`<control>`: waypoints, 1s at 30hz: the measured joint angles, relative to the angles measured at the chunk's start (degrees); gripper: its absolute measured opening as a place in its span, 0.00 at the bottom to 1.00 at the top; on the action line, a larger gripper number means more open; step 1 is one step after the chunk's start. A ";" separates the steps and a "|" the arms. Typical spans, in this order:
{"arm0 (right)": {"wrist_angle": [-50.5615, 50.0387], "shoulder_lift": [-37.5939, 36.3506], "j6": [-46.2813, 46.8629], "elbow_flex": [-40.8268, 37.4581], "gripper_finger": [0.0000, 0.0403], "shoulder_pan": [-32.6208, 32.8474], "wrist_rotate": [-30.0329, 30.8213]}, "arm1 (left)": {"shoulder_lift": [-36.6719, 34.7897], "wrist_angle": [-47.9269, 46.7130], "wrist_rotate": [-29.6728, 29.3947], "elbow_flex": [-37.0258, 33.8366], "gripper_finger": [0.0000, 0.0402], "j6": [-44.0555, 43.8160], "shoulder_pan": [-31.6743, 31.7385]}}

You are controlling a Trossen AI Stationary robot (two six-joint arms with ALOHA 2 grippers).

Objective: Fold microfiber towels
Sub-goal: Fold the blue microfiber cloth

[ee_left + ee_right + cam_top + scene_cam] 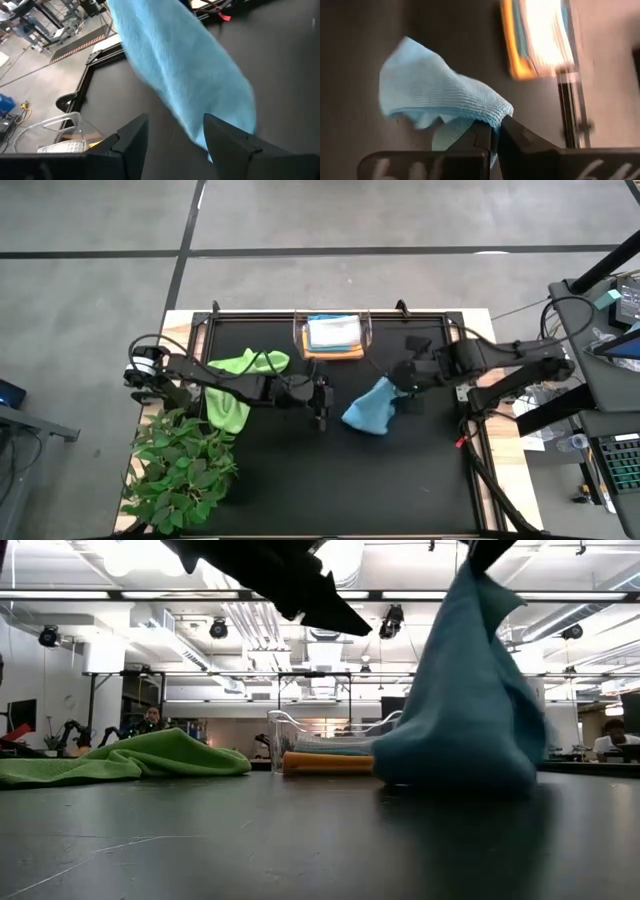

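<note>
— What sort of place is this?

— A robotics lab, I'd say. Look past the desk (300,480): open ceiling with bare ducts (180,630), long strip lights (150,595) and black spotlights (218,629) on rails.

— And the floor?

— Grey concrete (90,300) marked with dark tape lines. More robot arms (70,730) stand on benches at the far wall, with a person (150,720) seated among them, and cables and a monitor stand (600,330) sit just beside this rig.
</note>
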 joint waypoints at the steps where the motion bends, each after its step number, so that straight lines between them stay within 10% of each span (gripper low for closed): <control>1: -3.28 0.85 1.92 1.78 0.02 -0.79 0.01 | 0.00 0.32 -0.01 0.00 0.44 -0.07 0.12; 19: -11.91 12.76 11.21 20.27 0.02 -10.68 -6.91 | 6.01 39.23 -1.28 0.23 0.44 -6.34 0.96; 30: -12.58 23.02 6.00 36.87 0.02 -10.66 -13.25 | 12.62 34.18 -11.77 2.10 0.44 -7.97 1.52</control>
